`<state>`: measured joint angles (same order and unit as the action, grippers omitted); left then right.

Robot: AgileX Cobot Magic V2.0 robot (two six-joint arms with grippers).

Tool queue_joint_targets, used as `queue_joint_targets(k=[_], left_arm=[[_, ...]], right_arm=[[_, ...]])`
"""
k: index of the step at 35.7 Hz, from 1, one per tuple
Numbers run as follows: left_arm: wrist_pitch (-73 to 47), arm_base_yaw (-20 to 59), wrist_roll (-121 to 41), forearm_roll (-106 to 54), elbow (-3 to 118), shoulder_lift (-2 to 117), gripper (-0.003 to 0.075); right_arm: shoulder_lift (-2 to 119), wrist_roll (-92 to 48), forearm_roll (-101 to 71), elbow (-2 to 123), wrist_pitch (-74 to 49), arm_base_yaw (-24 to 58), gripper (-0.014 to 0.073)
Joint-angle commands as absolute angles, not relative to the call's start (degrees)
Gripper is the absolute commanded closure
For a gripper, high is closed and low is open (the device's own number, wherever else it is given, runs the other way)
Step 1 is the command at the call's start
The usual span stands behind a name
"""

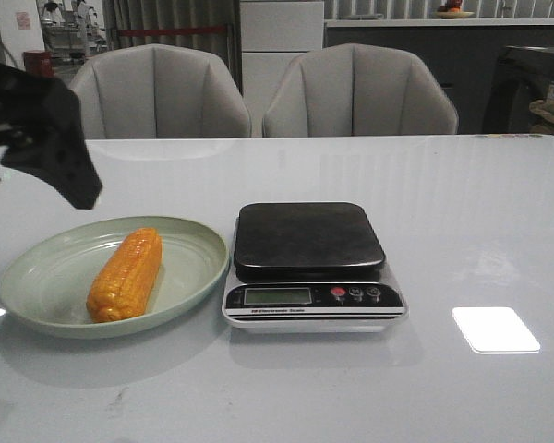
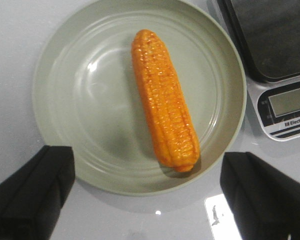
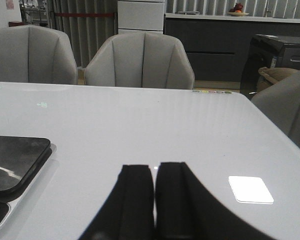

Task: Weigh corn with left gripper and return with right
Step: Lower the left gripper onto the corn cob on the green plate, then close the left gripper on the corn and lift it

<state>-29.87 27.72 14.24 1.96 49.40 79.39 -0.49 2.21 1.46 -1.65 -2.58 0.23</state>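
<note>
The corn (image 1: 126,275) looks like glossy plastic, its orange kernel rows catching small highlights. The plate (image 1: 37,268) beneath it is smooth, pale green, with a soft sheen. The table (image 1: 462,221) is a glossy white surface that mirrors light. The scale (image 1: 312,268) has a dark, lightly reflective platform and a shiny plastic front. The left gripper (image 2: 145,197) is matt black. The far chairs (image 1: 360,92) appear upholstered in matt grey.

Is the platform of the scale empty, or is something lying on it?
Empty. The scale shows a bare black platform; the corn lies in the plate beside it.
</note>
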Motion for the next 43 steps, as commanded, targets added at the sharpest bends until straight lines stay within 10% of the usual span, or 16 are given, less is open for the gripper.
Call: queue_joint_targets(k=[1, 14, 25, 43], left_arm=[[-27.16, 29.09, 14.88, 0.96, 53.49, 82.63, 0.0083], [-31.51, 29.2, 14.88, -0.58, 59.67, 98.67, 0.015], [-31.89, 29.63, 14.78, -3.04, 64.08, 101.96, 0.061], [-28.41, 35.33, 14.63, -8.23, 77.19, 104.01, 0.0603]], right_arm=[[-1.64, 1.64, 1.5, -2.06, 2.29, -0.09, 0.0407], [-1.64, 1.64, 1.5, -2.06, 2.29, -0.09, 0.0407], [-1.64, 1.64, 1.5, -2.06, 2.29, -0.09, 0.0407], [-1.64, 1.64, 1.5, -2.06, 2.29, -0.09, 0.0407]])
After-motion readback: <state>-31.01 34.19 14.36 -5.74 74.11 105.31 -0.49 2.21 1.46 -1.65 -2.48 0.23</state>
